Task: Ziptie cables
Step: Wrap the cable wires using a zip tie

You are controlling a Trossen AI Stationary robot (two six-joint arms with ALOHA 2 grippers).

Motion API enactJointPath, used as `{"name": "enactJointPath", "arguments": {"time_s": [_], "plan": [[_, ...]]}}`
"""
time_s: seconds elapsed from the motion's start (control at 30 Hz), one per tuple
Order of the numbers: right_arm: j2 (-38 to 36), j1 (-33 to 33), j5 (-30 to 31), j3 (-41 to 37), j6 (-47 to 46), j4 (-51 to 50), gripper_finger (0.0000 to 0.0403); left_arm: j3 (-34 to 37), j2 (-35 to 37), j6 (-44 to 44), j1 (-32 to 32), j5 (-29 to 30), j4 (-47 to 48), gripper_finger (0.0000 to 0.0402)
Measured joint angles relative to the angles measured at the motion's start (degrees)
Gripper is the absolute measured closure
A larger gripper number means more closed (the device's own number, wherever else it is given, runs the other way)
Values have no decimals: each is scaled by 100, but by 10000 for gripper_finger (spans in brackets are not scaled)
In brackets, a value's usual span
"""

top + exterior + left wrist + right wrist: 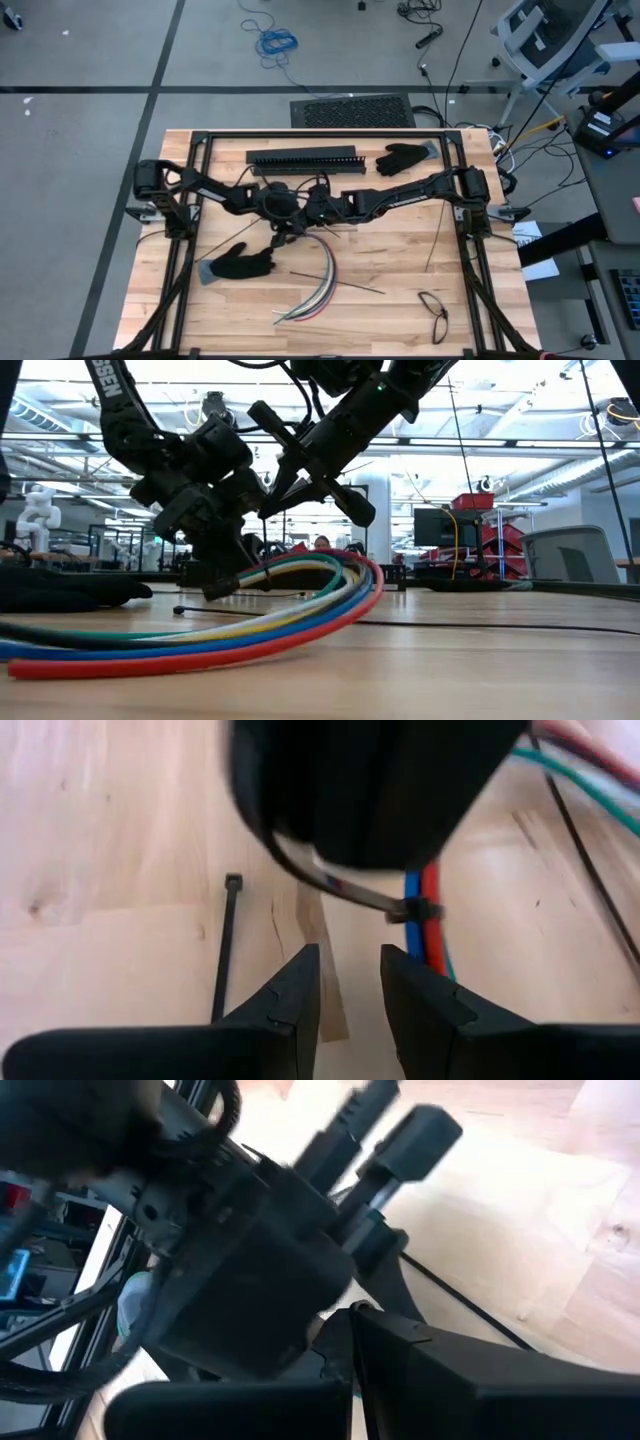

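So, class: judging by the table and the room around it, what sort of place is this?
Probably a robotics lab or workshop: a wooden butcher-block table inside a black metal frame, a grey wheeled office chair, and a white humanoid robot beyond.

1. The left gripper (348,1000) has a narrow gap between its two dark fingers, with bare wooden table (110,840) straight below it.
2. Just ahead of those fingers the right arm's black gripper (318,208) fills the space, so there is no clear way forward.
3. Beside one finger the bundle of thin coloured cables (424,925) lies close, cinched by a slim black zip tie (420,909).
4. On the other side a loose black zip tie strip (224,955) lies flat, with open wood beyond.
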State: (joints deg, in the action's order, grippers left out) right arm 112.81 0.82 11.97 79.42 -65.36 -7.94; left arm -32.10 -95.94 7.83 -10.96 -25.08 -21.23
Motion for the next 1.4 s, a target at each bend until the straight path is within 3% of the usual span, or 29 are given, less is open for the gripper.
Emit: {"name": "enactJointPath", "arguments": {"time_s": [0.77, 1.03, 1.4], "plan": [[0, -2, 6, 8, 331, 212, 403, -2, 41, -157, -382, -295, -389, 304], [-21, -2, -31, 13, 867, -148, 403, -2, 41, -437, -498, -398, -369, 311], [-262, 94, 30, 15, 1274, -868, 403, -4, 227, -208, -900, -1173, 326, 311]]}}
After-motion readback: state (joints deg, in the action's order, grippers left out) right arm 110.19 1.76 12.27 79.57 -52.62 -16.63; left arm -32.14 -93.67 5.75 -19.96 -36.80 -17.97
